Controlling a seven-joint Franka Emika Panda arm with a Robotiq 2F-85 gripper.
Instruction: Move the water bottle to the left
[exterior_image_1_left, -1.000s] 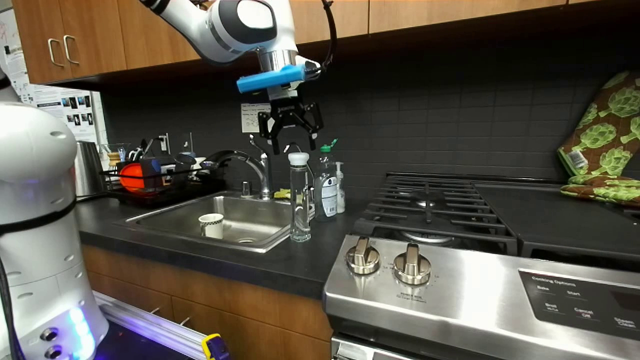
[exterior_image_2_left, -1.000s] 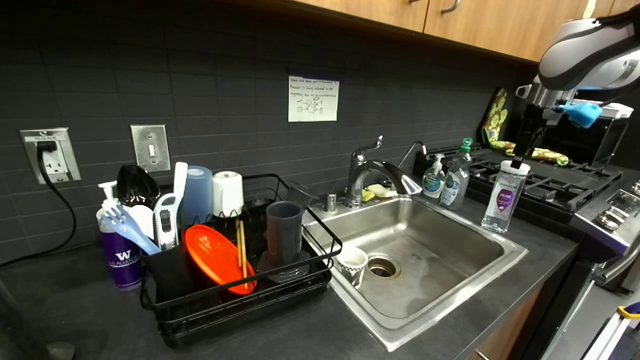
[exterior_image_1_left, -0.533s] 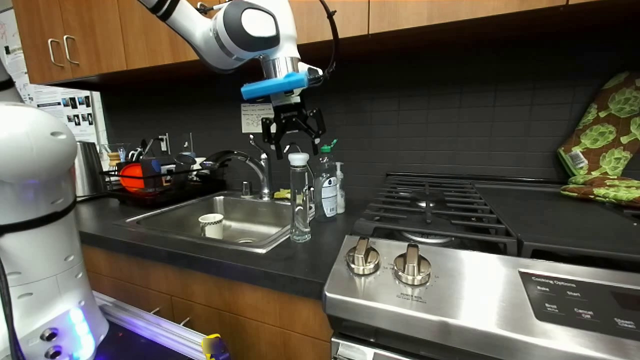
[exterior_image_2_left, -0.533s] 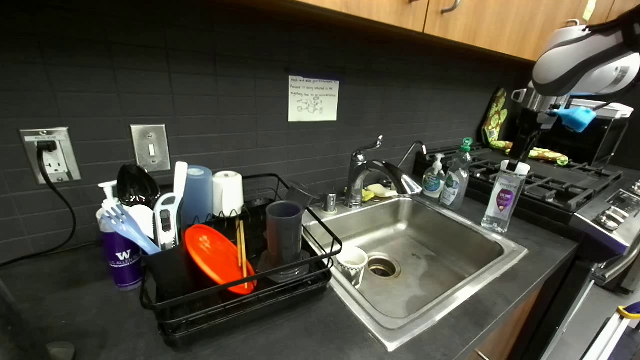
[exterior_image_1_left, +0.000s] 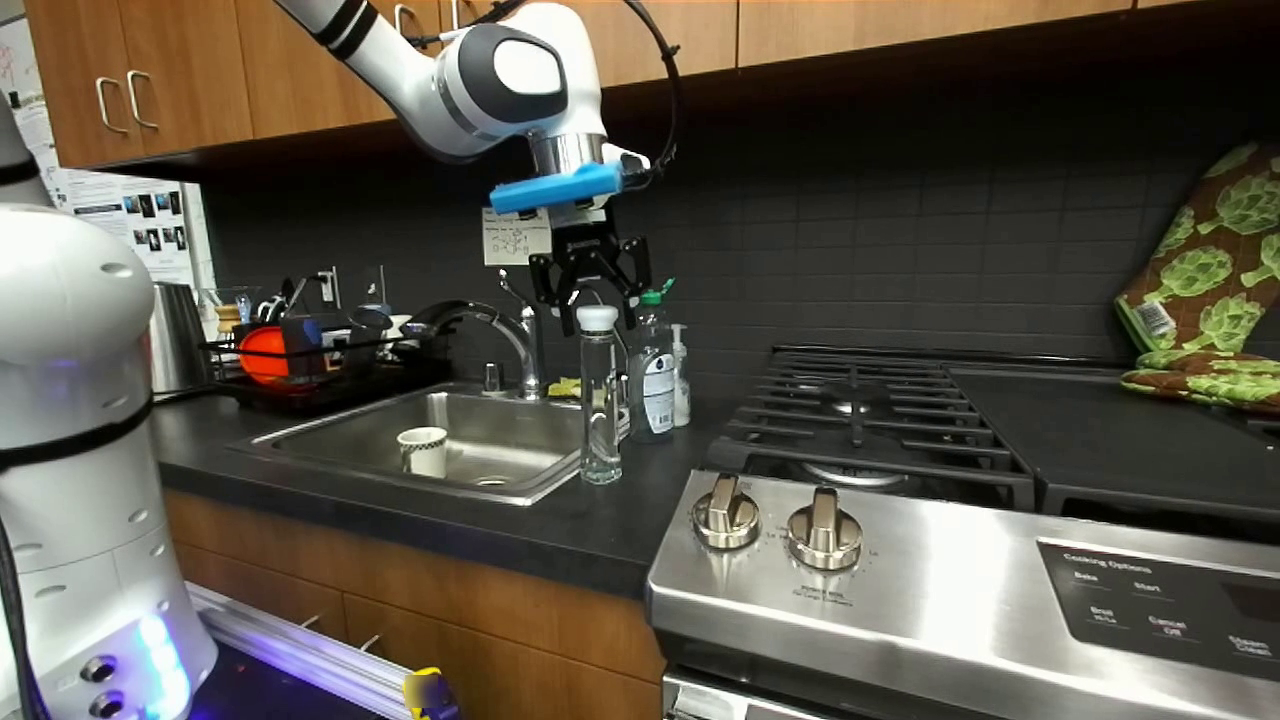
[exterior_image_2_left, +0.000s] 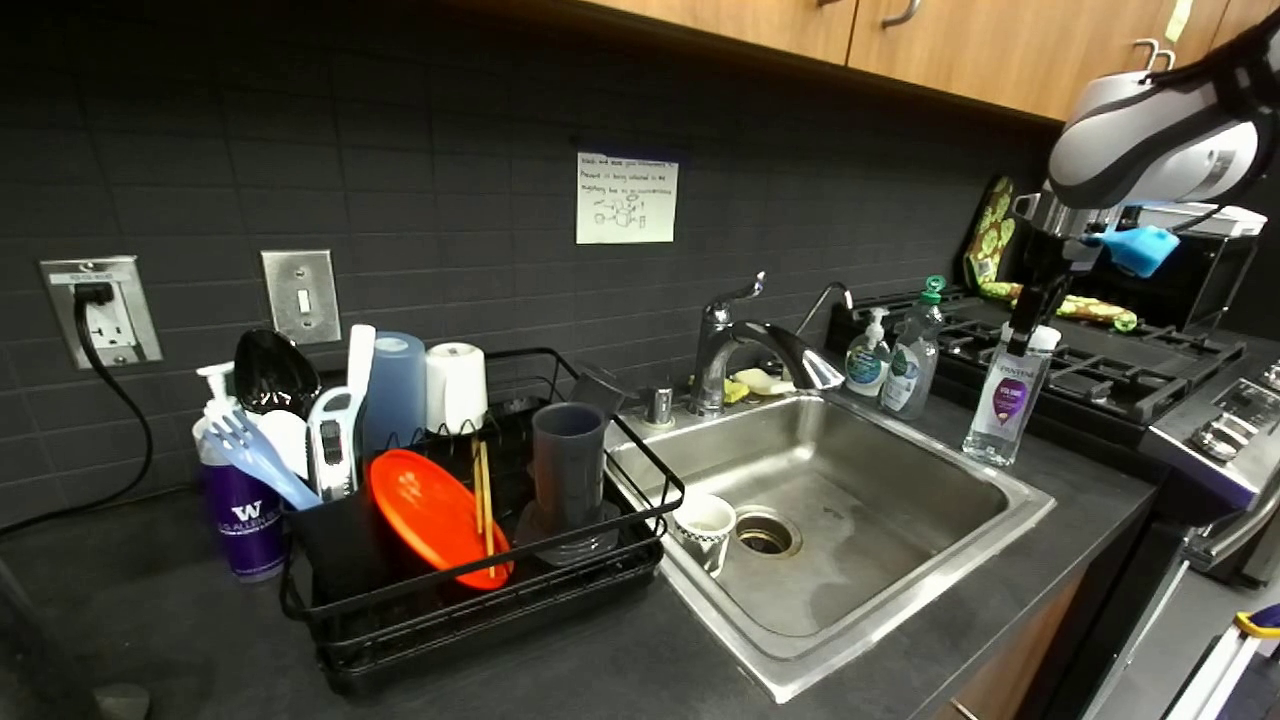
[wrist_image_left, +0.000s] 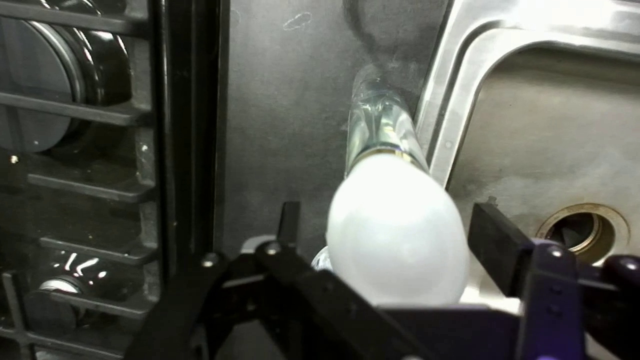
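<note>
The water bottle, tall, clear and white-capped, stands upright on the dark counter between sink and stove, in both exterior views (exterior_image_1_left: 600, 410) (exterior_image_2_left: 1003, 400). One exterior view shows a purple label on its side. In the wrist view its white cap (wrist_image_left: 397, 235) fills the space between the fingers. My gripper (exterior_image_1_left: 599, 319) is open, pointing down, with one finger on each side of the cap; it also shows in the wrist view (wrist_image_left: 387, 227). The left finger there is clearly apart from the cap. The right finger is close to it; whether it touches, I cannot tell.
The sink (exterior_image_2_left: 1020, 505) with a cup (exterior_image_1_left: 423, 452) in it lies beside the bottle. A green-capped soap bottle (exterior_image_1_left: 655, 385) and a pump bottle (exterior_image_2_left: 868, 360) stand behind. The faucet (exterior_image_2_left: 712, 350), dish rack (exterior_image_2_left: 480, 560) and stove (exterior_image_1_left: 850, 400) are nearby.
My gripper has come down over the bottle, its fingertips going from above the cap to beside it. The bottle has not moved. The fingers stay open.
</note>
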